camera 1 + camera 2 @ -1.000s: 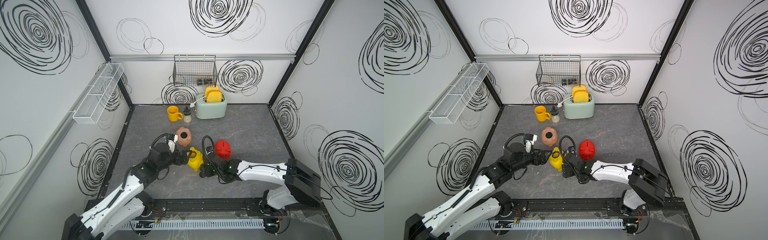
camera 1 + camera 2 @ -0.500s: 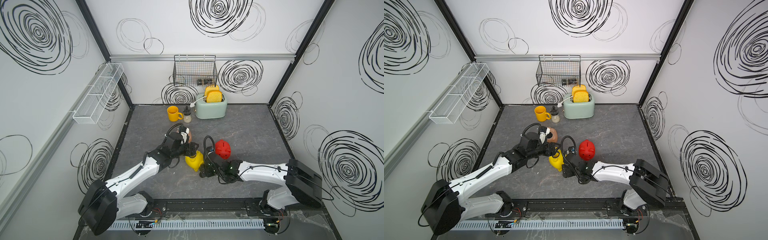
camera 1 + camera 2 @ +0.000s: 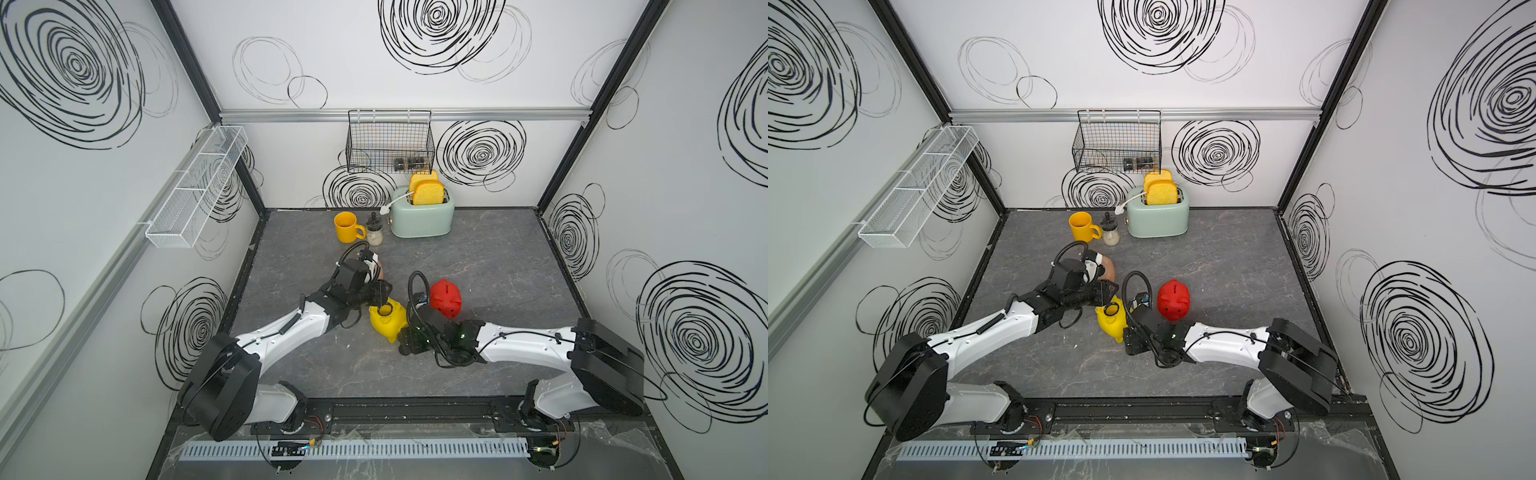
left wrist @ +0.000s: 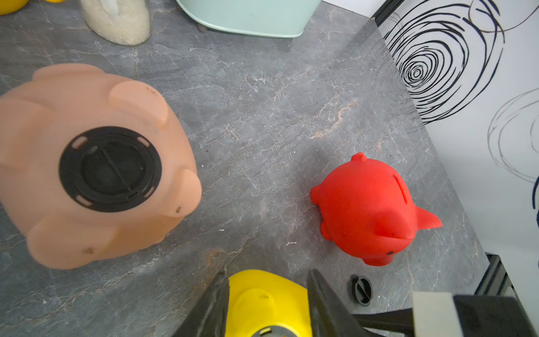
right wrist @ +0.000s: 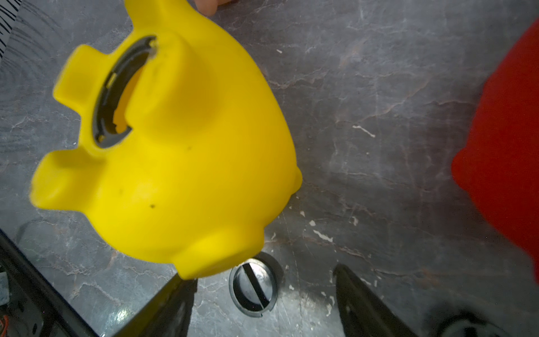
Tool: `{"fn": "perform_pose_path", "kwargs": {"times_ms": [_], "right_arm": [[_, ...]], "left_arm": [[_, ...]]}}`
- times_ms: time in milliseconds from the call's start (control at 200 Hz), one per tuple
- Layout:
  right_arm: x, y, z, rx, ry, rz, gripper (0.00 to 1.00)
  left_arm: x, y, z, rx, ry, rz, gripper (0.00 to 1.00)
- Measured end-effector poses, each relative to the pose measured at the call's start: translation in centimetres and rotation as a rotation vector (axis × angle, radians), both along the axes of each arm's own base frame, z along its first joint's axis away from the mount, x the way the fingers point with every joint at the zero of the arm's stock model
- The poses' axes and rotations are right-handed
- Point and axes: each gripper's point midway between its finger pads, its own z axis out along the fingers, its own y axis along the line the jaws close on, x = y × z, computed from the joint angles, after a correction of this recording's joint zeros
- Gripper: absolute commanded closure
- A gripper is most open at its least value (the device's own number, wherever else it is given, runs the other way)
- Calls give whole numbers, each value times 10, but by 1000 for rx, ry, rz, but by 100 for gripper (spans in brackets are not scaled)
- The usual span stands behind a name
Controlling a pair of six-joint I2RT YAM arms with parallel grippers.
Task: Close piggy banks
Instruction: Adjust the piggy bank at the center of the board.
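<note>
Reaching forward since a second ago, the left arm (image 3: 291, 328) now hangs its wrist over the yellow pig (image 3: 386, 322) mid-table, while the right arm (image 3: 523, 345) has hardly shifted. The left jaws are part shut just above the yellow pig: the left wrist view shows yellow plastic through the gap between both black fingers. The right jaws stand released and well apart, with a round black plug (image 5: 253, 289) lying flat on the table (image 3: 478, 257) between them, just beside a rounded nub of the pig.

The yellow pig lies tipped, its round belly hole open and facing up. The red pig (image 3: 446, 298), glossy with its slot up, sits near it but apart. The pink pig (image 4: 87, 163) lies belly up with a belly plug (image 4: 110, 168) fitted (only the left wrist view shows this; in both top views the wrist hides most of it).

The table is matte grey with marble veins. Its front edge is bare. A mug (image 3: 347, 226) and toaster (image 3: 424, 218) stand at the back edge.
</note>
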Motion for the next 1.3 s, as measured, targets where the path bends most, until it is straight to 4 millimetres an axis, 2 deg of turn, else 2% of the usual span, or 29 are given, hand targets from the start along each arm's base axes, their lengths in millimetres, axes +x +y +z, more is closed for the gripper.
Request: {"fn": "perform_pose_path", "kwargs": {"times_ms": [520,695,941,1076,1301], "right_arm": [[12,-8,0,8,13,-45,26],[14,-12,-2,9,23,-61,32],[19,-19,1,24,21,-92,33],[19,-19,7,41,13,-95,35],[7,-10,8,44,12,-53,37]], "left_arm": [[-5,1,-18,16,35,-11,54],[-7,7,-25,25,49,-1,53],[-8,11,-11,4,17,9,53],[-7,14,-3,-7,-5,21,49],[0,23,-14,12,23,64,52]]}}
